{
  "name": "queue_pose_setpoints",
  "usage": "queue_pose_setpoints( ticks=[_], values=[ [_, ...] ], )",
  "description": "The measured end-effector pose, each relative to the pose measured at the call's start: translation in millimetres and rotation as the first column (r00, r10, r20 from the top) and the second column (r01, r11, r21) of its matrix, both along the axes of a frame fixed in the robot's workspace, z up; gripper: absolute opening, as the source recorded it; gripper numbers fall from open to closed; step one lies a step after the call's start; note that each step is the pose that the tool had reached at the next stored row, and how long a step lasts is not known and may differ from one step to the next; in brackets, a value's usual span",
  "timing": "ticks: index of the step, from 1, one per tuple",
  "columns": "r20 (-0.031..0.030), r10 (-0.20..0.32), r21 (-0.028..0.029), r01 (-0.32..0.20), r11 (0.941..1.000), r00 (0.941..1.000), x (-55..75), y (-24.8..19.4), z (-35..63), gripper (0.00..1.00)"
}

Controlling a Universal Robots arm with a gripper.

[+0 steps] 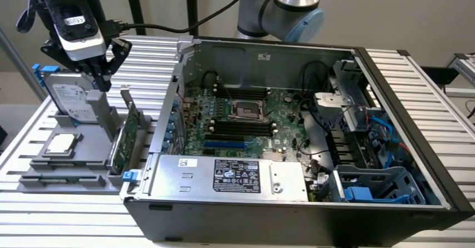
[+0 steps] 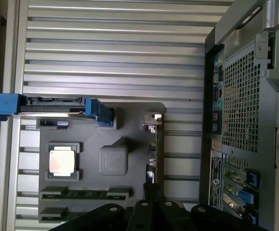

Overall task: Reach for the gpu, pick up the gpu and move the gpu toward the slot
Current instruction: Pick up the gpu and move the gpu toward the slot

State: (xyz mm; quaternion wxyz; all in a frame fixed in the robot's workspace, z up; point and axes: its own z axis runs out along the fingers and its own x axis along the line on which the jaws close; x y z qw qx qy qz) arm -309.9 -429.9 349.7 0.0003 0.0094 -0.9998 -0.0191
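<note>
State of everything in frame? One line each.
gpu: standing on edge in the holder, not gripped.
hard drive: upright in the holder.
chip: lying flat in its pocket.
PC case: on its side, open, motherboard exposed.
gripper: above the holder, clear of the gpu.

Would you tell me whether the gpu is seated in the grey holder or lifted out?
Seated: the gpu stands on edge in the grey holder, beside the computer case.
</note>
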Motion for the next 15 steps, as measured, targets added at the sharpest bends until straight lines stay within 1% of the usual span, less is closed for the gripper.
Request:
queue_pose_setpoints(
  ticks=[6,7,8,9,11,12,14,15],
  values=[
    [-0.0001,0.000,0.0000,0.000,1.0000,1.0000,0.0,0.0,0.0,0.11],
    [0.0000,0.000,0.0000,0.000,1.0000,1.0000,0.0,0.0,0.0,0.12],
    [0.0000,0.000,0.0000,0.000,1.0000,1.0000,0.0,0.0,0.0,0.18],
    [0.0000,0.000,0.0000,0.000,1.0000,1.0000,0.0,0.0,0.0,0.18],
    [0.0000,0.000,0.0000,0.000,1.0000,1.0000,0.0,0.0,0.0,0.30],
    [0.0000,0.000,-0.0005,0.000,1.0000,1.0000,0.0,0.0,-0.2,0.30],
    [0.0005,0.000,-0.0012,0.000,1.0000,1.0000,0.1,-0.1,-1.8,0.42],
    [0.0010,0.000,-0.0013,0.000,1.0000,1.0000,0.0,-0.3,-3.5,0.42]
  ],
)
